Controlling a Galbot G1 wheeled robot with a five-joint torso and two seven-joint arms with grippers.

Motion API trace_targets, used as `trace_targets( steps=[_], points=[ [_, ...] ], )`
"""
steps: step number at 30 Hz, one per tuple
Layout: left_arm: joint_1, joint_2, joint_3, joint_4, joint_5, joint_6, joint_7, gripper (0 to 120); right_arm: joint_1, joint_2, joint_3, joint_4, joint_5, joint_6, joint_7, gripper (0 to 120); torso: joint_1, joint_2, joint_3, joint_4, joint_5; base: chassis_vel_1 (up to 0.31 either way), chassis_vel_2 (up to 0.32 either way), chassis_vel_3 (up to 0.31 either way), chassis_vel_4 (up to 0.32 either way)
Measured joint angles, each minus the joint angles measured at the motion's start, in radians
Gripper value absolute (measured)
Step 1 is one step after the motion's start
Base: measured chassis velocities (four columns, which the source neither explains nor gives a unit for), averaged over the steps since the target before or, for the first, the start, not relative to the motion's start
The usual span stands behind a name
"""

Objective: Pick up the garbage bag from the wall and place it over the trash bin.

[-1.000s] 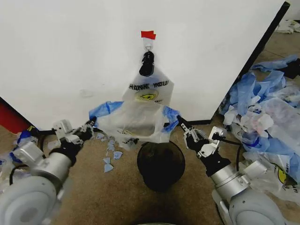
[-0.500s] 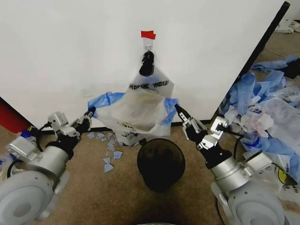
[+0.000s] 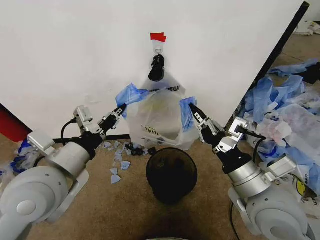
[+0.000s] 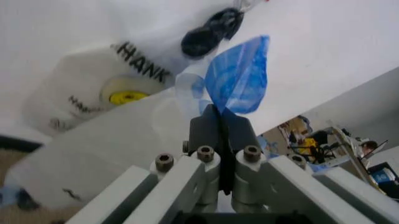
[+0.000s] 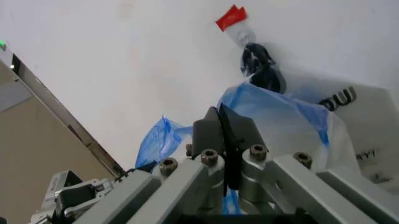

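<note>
Above trash bin (image 3: 171, 174), garbage bag (image 3: 159, 120) upright.

Black "HANK" letters, w/ the start cut off, read on the white smiley bag (image 4: 93, 88) hanging on the wall, "OW" at its other edge; smaller print there illegible.

Garbage bag (image 3: 157, 120): thin, see-through, blue handles, held up in front of wall (image 3: 75, 55), spread between 2 handles, hanging above trash bin (image 3: 171, 175). Bin: black mesh, round, upright on floor, near wall base. Wall: white panel, black edge strip.
</note>
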Motion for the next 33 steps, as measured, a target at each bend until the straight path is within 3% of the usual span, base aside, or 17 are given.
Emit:
trace_targets(
  steps=[11,26,29,33],
  points=[
    [-0.030,0.077,-0.042,0.000,-0.111,0.006,-0.066,0,-0.012,-0.019,0.027,0.001,0.085,-0.014,0.032,0,0.000,0.000,0.000,-0.0001,0.0003,0.000,0.000,0.000,0.000],
    [-0.081,0.128,-0.080,0.000,-0.261,-0.011,-0.094,0,-0.029,-0.076,0.088,0.002,0.190,0.022,-0.041,0,0.000,0.000,0.000,-0.0001,-0.0002,0.000,0.000,0.000,0.000],
    [-0.073,0.124,-0.083,0.000,-0.258,-0.011,-0.090,0,-0.039,-0.080,0.092,0.002,0.186,0.022,-0.042,0,0.000,0.000,0.000,-0.0001,0.0003,0.000,0.000,0.000,0.000],
    [0.004,0.109,-0.091,0.000,-0.176,-0.003,-0.062,0,-0.086,-0.081,0.105,0.002,0.154,0.024,-0.053,0,0.000,0.000,0.000,0.0002,-0.0001,0.000,0.000,0.000,0.000]
  ],
)
